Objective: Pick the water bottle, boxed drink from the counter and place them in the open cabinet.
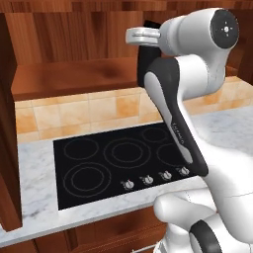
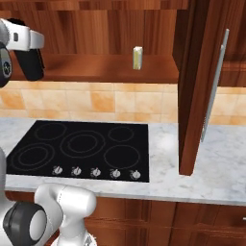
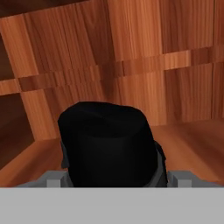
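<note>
The black water bottle hangs upright from my gripper, which is shut on its top. The bottle is low over the left part of the open cabinet's wooden shelf. I cannot tell whether its base touches the wood. In the hand view the bottle's black cap sits between my gripper's fingers, with the cabinet's wood-grain back panel behind. The cream boxed drink stands upright on the shelf, well to the right of the bottle. The counter is in view below.
A black cooktop set in a marble top lies below the cabinet, with a tan tile backsplash. The cabinet's open right door with a long metal handle juts forward. The left door stands open too.
</note>
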Motion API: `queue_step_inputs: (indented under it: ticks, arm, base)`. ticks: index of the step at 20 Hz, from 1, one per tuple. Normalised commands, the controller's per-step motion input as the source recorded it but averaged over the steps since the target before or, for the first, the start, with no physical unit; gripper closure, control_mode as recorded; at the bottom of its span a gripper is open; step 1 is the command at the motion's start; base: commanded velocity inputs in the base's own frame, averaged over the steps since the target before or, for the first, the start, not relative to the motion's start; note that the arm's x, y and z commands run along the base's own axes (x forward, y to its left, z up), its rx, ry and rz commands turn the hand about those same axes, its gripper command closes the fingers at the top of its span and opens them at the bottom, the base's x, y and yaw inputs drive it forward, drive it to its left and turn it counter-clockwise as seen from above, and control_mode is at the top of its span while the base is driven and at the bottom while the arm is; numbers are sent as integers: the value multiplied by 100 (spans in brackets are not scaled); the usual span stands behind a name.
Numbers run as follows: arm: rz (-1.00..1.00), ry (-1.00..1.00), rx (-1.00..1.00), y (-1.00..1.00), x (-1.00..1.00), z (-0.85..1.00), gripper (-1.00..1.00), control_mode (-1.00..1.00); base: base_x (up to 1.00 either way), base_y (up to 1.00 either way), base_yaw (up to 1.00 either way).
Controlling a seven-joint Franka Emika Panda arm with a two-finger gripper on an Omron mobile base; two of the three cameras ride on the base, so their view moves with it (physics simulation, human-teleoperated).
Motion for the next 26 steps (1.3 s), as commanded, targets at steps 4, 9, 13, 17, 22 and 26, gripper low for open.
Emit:
queue_step_inputs:
  ticks: [4, 9, 13, 17, 22, 26]
  arm:
    - [0, 0, 0, 8, 30, -9, 100, -100]
    - [0, 0, 0, 12, 22, -8, 100, -100]
    - [0, 0, 0, 13, 24, -4, 100, -100]
    - [0, 0, 0, 19, 30, 0, 100, -100]
    - [0, 0, 0, 18, 35, 0, 100, -100]
    - [0, 0, 0, 16, 33, 0, 100, -100]
  base:
    - [0, 0, 0]
    - [0, 0, 0]
    - [0, 0, 0]
    - [0, 0, 0]
    - [0, 0, 0]
    - [0, 0, 0]
